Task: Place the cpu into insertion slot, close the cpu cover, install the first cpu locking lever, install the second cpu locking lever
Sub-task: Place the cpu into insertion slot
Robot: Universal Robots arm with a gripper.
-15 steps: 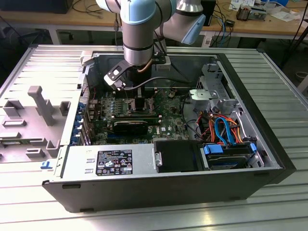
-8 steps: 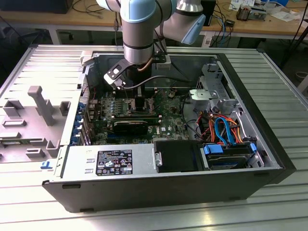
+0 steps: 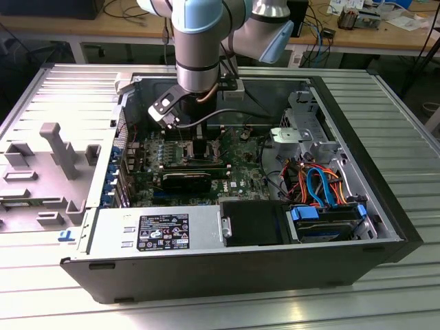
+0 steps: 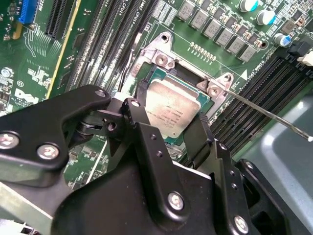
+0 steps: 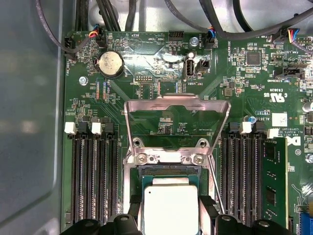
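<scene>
close to you, the gripper [image 4: 172, 108] pinches the cpu [image 5: 168, 205] by two opposite edges, with the chip sitting in the insertion slot [image 5: 168, 171]. beyond it, you see the cpu cover [image 5: 142, 105] hinged open over the green board [image 5: 146, 73].

A black label [image 3: 163, 232] of white print and small signs lies on top of the grey power supply [image 3: 110, 230], near its middle. White lettering runs across the green board [image 5: 225, 63], a white sticker [image 5: 279, 119] sits on it, and faint lines of print mark the cpu [image 4: 172, 108]; most can't be made out word for word.
</scene>
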